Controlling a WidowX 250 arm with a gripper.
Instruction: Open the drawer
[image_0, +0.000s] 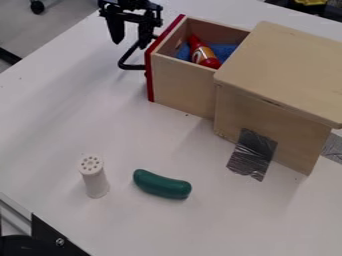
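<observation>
1. Wooden drawer (184, 87), one piece, is pulled out from one wooden box (287, 70), toward the upper left of the view; it has one red front panel (150, 80) and one black handle (122, 63).
2. One black gripper (130, 45) hangs at the top of the view, near the handle; its two fingers are apart. I cannot tell if it touches the handle.
3. Inside the drawer there are one red bottle (204, 55), lying tilted, and blue cloth (224, 51) around it.
4. On the white counter (60, 115), in front of the box, are two things: one white shaker (95, 180), upright, and one green pickle (162, 185), lying to its right.
5. Two pieces of grey tape (252, 154) are at the box.
</observation>
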